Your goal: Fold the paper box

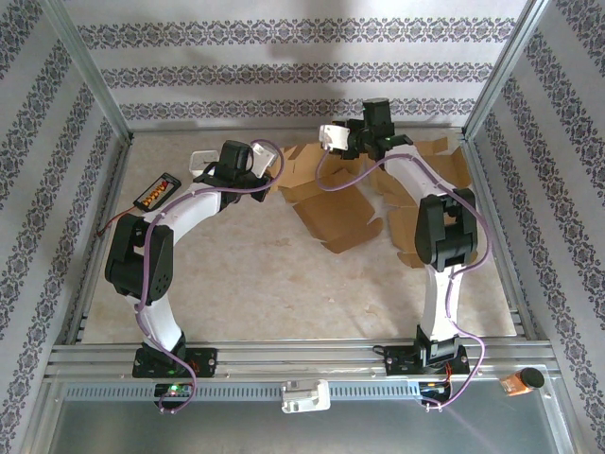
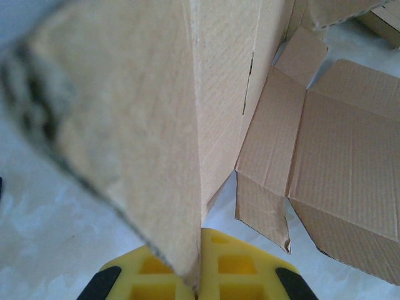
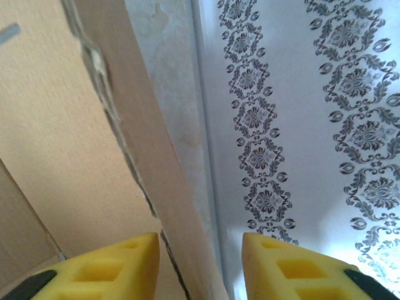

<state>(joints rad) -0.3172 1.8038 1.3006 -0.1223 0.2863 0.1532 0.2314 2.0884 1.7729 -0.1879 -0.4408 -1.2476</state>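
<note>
Two pincers meet the paper box lying far-centre on the desk. My left pincer is clenched on a raised flap; my right pincer stands parted astride a flap edge, seemingly ungripped.

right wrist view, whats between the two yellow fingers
An edge of the cardboard box stands between the fingers of the right end effector, seen in the right wrist view.

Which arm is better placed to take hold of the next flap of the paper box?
Right, probably. The right gripper has its fingers apart astride a cardboard edge, so it only needs to close. The left gripper is clamped on a raised cardboard panel and looks busy holding it.
</note>
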